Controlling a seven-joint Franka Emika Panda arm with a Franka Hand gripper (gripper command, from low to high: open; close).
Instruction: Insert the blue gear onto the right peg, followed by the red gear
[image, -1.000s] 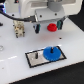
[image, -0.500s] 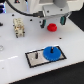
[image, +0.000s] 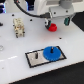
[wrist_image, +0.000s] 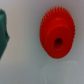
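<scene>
The blue gear (image: 51, 53) lies flat on the right end of the grey black-bordered plate (image: 31, 60). The right peg (image: 51, 51) shows only as a dark spot at the gear's centre. The left peg (image: 36, 54) stands bare. The red gear (image: 51, 26) rests on the white table behind the plate. In the wrist view the red gear (wrist_image: 56, 37) fills the middle, its dark centre hole facing the camera. My gripper (image: 56, 22) hangs just above the red gear, open, with a dark finger on either side of it and nothing held.
A small beige blocky object (image: 18, 26) stands on the table at the back, on the exterior view's left. A teal-green object (wrist_image: 4, 37) shows at the edge of the wrist view, beside the red gear. The arm's white body fills the back.
My gripper has left the blue gear on the plate, risen, and moved back over the red gear. The blue gear has stayed on the plate's right end.
</scene>
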